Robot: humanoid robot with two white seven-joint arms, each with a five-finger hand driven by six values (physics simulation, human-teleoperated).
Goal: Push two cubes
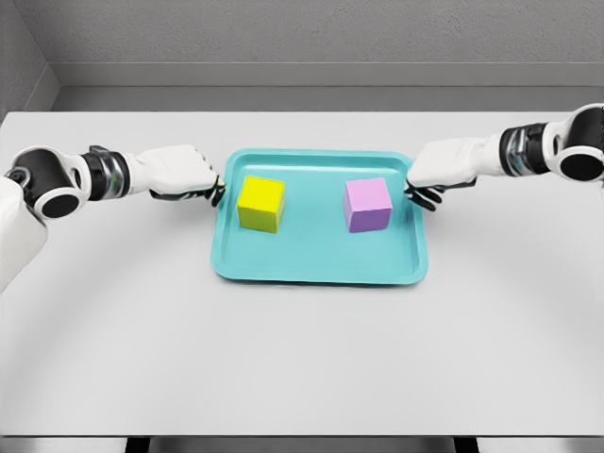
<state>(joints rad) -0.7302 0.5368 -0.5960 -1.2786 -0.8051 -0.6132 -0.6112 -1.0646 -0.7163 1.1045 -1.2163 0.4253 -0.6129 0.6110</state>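
A yellow cube [260, 204] sits in the left half of a teal tray [316, 269], and a purple cube [367, 204] sits in the right half. My left hand [200, 182] is just outside the tray's left rim with its fingers curled, holding nothing, a short gap from the yellow cube. My right hand [429, 184] hovers at the tray's right rim, fingers curled too, close to the purple cube but apart from it.
The tray lies in the middle of a light grey table [302, 359]. A grey wall rises behind the table's far edge.
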